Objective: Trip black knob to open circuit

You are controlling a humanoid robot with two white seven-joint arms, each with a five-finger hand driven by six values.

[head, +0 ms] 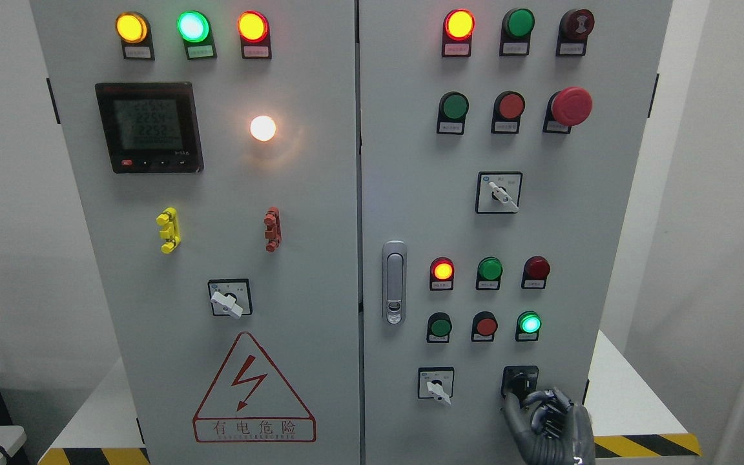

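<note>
The black knob (519,381) sits in a black square plate at the lower right of the grey cabinet's right door (475,219). My right hand (524,395), dark grey, comes up from the bottom edge just below it. The thumb (511,407) reaches up to the knob's lower left side, and the curled fingers (545,399) close in on its lower right. The hand covers the lower part of the knob. My left hand is out of view.
A white selector switch (436,386) is left of the knob, and a lit green lamp (529,322) is above it. The door handle (394,282) stands at the seam. The left door carries a meter (148,126) and a red warning triangle (253,387).
</note>
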